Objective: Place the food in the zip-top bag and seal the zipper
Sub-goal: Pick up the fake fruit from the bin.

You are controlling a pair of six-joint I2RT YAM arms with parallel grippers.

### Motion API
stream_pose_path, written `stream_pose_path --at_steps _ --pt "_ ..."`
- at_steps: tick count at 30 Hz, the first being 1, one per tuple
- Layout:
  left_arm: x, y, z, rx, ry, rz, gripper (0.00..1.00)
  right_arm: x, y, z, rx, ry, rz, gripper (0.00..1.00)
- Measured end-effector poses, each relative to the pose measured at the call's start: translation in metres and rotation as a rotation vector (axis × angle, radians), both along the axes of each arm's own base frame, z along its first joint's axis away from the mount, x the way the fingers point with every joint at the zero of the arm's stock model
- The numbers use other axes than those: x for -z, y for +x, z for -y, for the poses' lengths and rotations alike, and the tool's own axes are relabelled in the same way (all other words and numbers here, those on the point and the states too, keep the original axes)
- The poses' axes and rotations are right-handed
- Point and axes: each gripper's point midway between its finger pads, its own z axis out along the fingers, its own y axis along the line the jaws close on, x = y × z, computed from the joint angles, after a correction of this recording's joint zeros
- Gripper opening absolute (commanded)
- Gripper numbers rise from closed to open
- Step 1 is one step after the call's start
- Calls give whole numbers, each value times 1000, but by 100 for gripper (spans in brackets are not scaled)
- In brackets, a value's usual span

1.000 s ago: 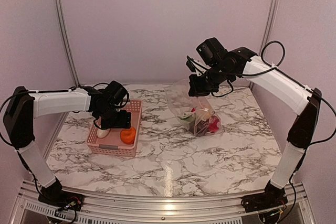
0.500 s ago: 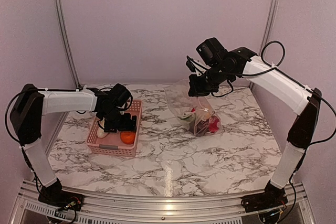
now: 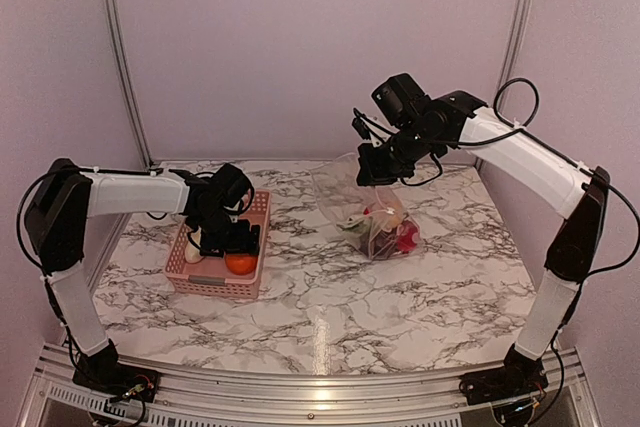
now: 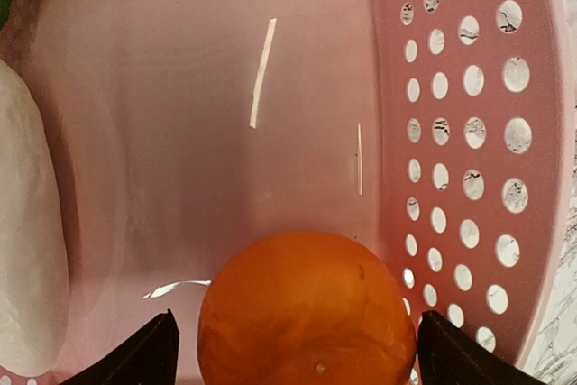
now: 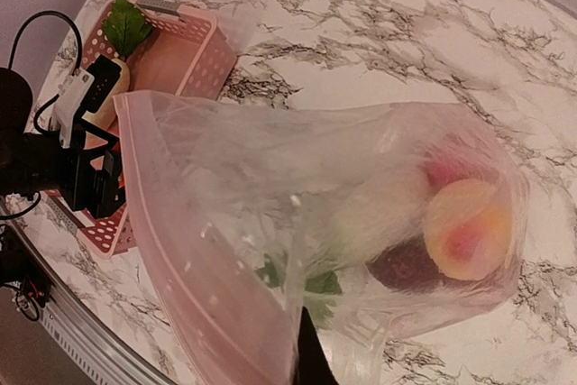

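In the pink basket [image 4: 469, 132] at the left of the worktop [image 3: 330, 287], the left jaws stand wide astride the orange [image 4: 306, 308], with a white radish [image 4: 27, 241] beside it. The right jaws pinch the zip-top bag [image 5: 297, 178] by its mouth edge, held up right of centre, with food [image 5: 464, 232] inside.

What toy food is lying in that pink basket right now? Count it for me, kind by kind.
orange: 1
white radish: 1
Total: 2 pieces in the pink basket
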Motion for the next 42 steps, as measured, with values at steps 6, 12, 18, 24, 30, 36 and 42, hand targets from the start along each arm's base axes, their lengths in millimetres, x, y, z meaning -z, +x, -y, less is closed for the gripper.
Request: stream_pose_path --at_steps 6,12,18,24,30,36,42 --pt "4 -1 0 -1 -1 -13 88 0 0 0 -3 0 0 0" --pt "4 -1 0 -12 -8 -20 81 1 -1 -2 -12 2 -4 0" --pt "-3 -1 -2 -25 -11 -8 78 0 1 -5 -23 6 -1 0" --pt "-26 2 -6 -36 -10 37 75 -2 1 -6 -26 12 5 0" --pt "-79 29 10 -50 -77 143 73 -3 1 -8 -31 16 4 0" --pt "-135 43 26 -55 -197 244 71 -3 -1 -10 -37 18 3 0" --pt "-201 34 55 29 -468 412 67 -4 -1 -12 -30 34 -2 0"
